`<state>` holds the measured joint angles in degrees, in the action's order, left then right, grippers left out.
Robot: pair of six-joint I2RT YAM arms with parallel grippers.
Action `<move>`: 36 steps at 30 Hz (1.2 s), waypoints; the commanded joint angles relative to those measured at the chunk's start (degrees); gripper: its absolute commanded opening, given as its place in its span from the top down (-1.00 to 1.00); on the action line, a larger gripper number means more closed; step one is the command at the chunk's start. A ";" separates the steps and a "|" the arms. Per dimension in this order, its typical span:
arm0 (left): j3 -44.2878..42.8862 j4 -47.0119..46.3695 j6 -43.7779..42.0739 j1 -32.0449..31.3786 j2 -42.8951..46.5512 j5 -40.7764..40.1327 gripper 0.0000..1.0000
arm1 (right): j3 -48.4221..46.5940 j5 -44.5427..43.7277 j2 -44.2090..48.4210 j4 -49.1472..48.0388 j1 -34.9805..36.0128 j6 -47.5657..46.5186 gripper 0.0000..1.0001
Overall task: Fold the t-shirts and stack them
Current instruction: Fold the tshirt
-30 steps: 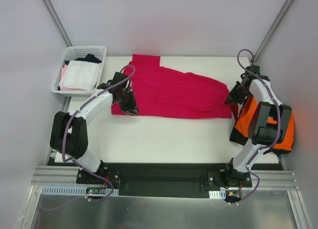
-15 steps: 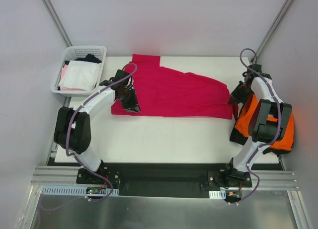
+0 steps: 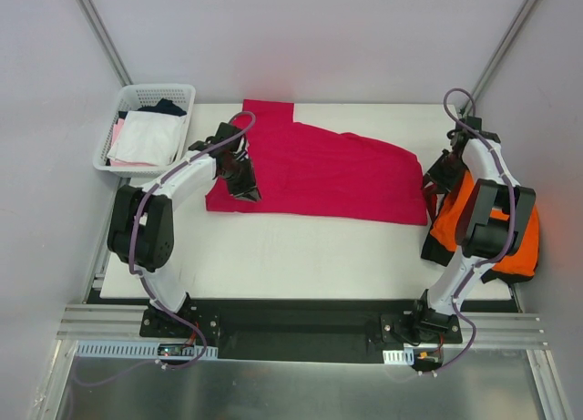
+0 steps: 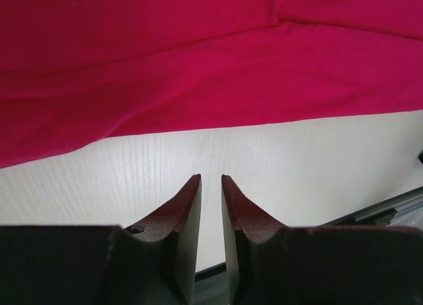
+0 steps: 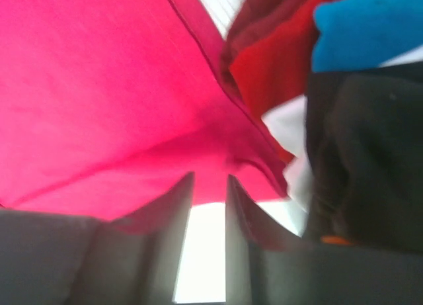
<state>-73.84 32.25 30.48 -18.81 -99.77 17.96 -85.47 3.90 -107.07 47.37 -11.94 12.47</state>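
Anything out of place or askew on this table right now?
The crimson t-shirt lies slanted across the table, its right end slightly creased but mostly flat. The orange and black t-shirts sit in a loose heap that overhangs the table's right edge. Nothing looks damaged.

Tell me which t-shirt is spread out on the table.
The crimson-magenta t-shirt, laid out across the far half of the table; the orange t-shirt lies bunched at the right edge.

Plain crimson-magenta t-shirt (image 3: 319,174) on white table (image 3: 301,251); orange t-shirt (image 3: 449,215) over seemingly black t-shirt (image 3: 435,249) at table's right edge; white mesh basket (image 3: 150,94) off table's far-left corner.
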 commanded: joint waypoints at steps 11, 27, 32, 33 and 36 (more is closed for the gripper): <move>-6.74 1.50 2.65 -0.44 -4.63 -4.86 0.61 | -4.35 10.15 -0.42 -0.70 0.43 -0.78 0.38; -22.92 1.50 3.01 0.70 -22.92 -2.40 0.90 | -4.97 13.32 -4.47 0.00 11.76 0.71 0.98; -21.61 1.67 3.27 3.16 -23.11 -5.20 0.89 | -4.62 13.32 -4.91 0.35 15.63 1.76 0.98; -21.08 1.68 3.62 3.86 -22.76 -5.91 0.88 | -4.70 13.50 -4.99 0.44 15.98 1.94 0.98; -18.36 2.46 4.41 5.09 -20.74 -8.81 0.85 | -4.97 14.03 -5.35 0.53 18.00 2.73 0.98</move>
<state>-94.50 32.93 33.78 -15.99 -123.52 13.93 -87.96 16.56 -112.29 46.37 4.36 13.34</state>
